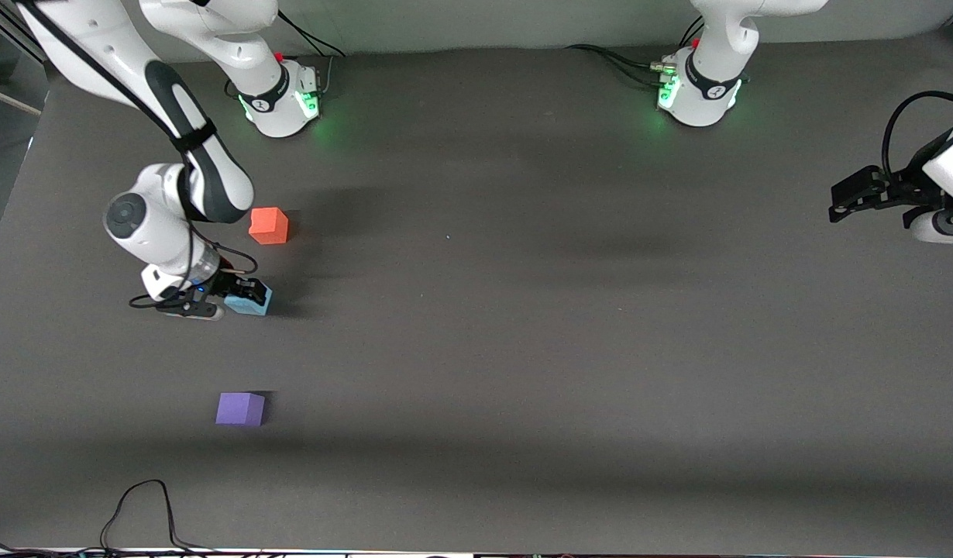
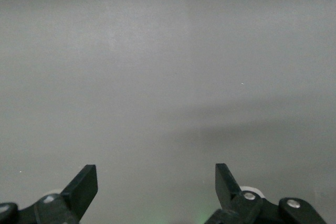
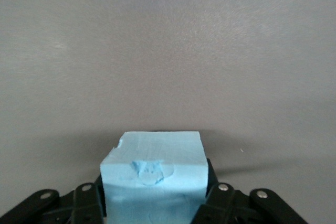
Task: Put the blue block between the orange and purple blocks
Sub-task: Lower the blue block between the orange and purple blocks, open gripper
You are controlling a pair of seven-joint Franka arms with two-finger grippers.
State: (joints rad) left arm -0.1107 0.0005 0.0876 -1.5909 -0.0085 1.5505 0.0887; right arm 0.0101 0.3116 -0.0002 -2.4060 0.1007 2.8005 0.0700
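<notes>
Dark grey table [image 1: 523, 349]; black cable [image 1: 143, 511] at near edge.

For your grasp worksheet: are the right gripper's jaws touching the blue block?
Touching. The right wrist view shows the right gripper with both jaws pressed against the sides of the blue block.

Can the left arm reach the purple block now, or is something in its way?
Probably not easily. Nothing blocks the purple block, but it lies toward the right arm's end of the table, while the left gripper waits open at its own end. The right gripper, shut on the blue block, is much closer.
</notes>
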